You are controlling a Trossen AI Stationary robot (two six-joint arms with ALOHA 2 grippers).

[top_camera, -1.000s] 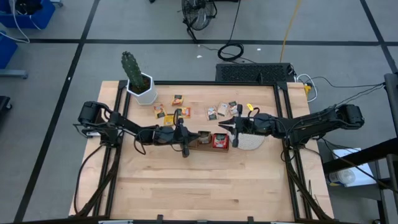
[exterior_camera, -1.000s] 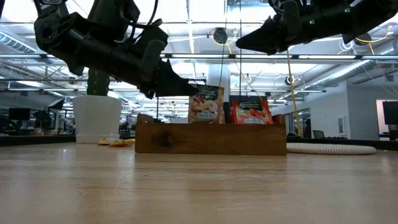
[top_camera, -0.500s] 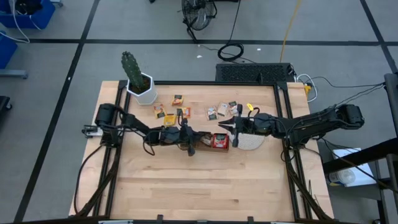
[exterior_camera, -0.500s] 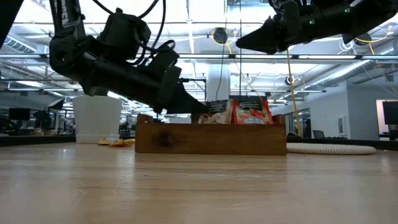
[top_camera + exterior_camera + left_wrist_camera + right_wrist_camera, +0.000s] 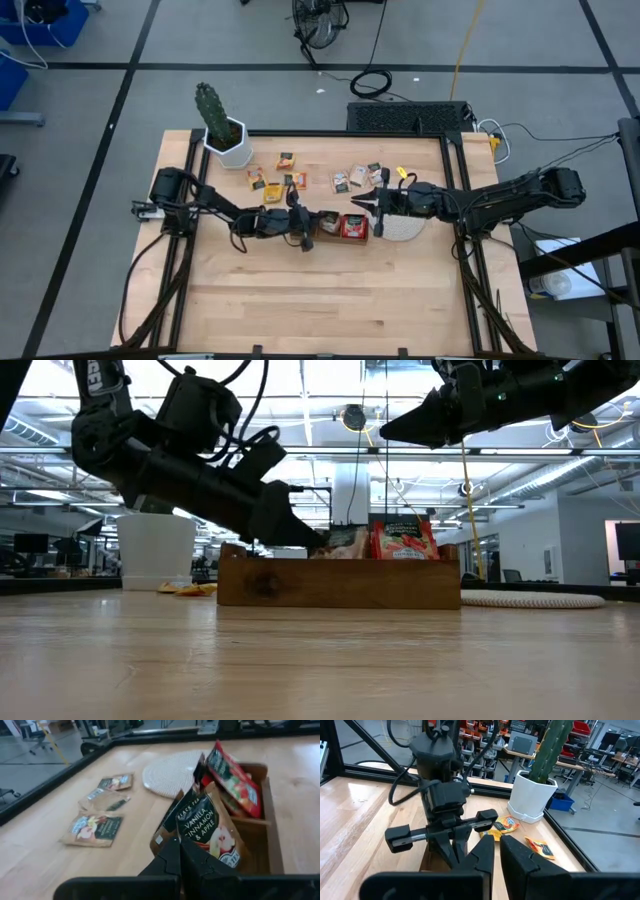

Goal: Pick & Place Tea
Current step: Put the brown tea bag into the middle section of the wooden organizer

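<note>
Up close, from the left wrist, we read "BLACK TEA" and "VANILLA, CINNAMON & APPLE" on the dark sachet [image 5: 210, 827] that the left gripper [image 5: 179, 855] pinches by its side edge, fingers clamped tight on it; the sachet stands tilted in the middle part of the brown wooden tray [image 5: 270, 810]. Just behind it, in the next compartment, a red sachet [image 5: 232, 780] leans upright; we cannot make out its print. From above, we see the left gripper [image 5: 308, 224] reaching in low over the tray's left end [image 5: 322, 236], and in the low view its fingertips meet the dark sachet [image 5: 345, 543] right at the tray's top edge [image 5: 340, 578], with the red sachet [image 5: 404, 540] beside it. Our right gripper [image 5: 358, 205] hangs above the table just beyond the tray, over the edge of the round whitish disc [image 5: 405, 230], fingers pressed together on nothing we can see. More tea lies loose on the wood: tan and dark sachets [image 5: 352, 178] behind the tray, yellow-orange ones [image 5: 272, 187] nearer the white pot with the cactus [image 5: 222, 132]. Three of these loose sachets [image 5: 95, 827] show in the left wrist view, their labels too small for us to read
</note>
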